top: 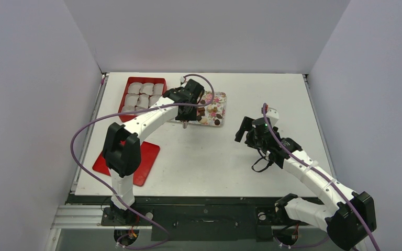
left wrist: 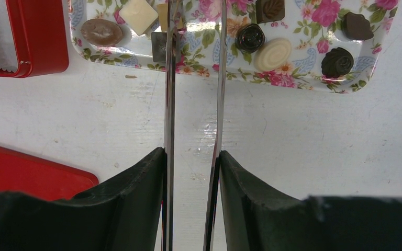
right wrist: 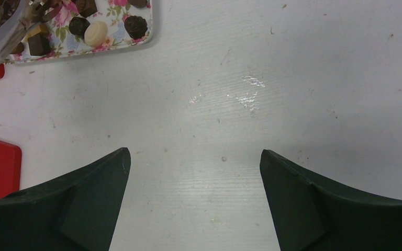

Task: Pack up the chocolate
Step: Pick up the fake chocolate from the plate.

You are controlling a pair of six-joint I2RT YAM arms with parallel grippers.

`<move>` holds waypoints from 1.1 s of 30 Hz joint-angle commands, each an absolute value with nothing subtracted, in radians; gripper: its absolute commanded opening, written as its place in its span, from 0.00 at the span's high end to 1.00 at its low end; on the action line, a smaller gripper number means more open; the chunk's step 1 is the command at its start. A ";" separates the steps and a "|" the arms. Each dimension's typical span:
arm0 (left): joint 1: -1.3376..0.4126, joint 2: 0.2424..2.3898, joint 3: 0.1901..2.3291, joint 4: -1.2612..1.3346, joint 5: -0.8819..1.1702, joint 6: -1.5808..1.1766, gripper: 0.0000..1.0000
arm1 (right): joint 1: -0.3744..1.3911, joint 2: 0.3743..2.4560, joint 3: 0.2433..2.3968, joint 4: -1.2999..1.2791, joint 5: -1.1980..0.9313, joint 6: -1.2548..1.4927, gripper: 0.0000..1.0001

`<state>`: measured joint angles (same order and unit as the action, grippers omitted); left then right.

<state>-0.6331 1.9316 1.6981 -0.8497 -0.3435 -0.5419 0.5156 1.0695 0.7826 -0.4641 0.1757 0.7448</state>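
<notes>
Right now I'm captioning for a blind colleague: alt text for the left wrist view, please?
The left tool grips metal tongs that reach over a flowered tray of dark, brown and cream chocolates. A red box sits upper left and a red lid lower left, on a white table.

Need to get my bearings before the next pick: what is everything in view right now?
chocolates: at least eight showing, dark brown, light brown and cream, on the tray
tray: one, pink flower print, far middle of the table
box: one, red, left of the tray
paper cups: several, white, inside the box
lid: one, red, flat on the table by the left arm
tongs: one pair, metal, tips over the tray
table: one, white
left pincer: black, shut on the tongs
right pincer: black, open, above the table right of the tray
</notes>
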 commanded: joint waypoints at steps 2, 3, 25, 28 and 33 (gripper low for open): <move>-0.629 1.937 1.758 -0.845 -0.358 -0.535 0.63 | 0.506 1.050 0.771 -0.428 0.182 0.749 0.11; -0.628 1.944 1.763 -0.846 -0.359 -0.534 0.63 | 0.506 1.050 0.770 -0.428 0.181 0.749 0.11; -0.628 1.953 1.781 -0.865 -0.384 -0.531 0.79 | 0.507 1.036 0.755 -0.426 0.181 0.751 0.11; -0.629 1.936 1.786 -0.875 -0.394 -0.529 0.84 | 0.507 1.034 0.755 -0.426 0.179 0.752 0.11; -0.632 1.875 1.793 -0.891 -0.390 -0.518 0.87 | 0.506 1.026 0.754 -0.429 0.179 0.749 0.11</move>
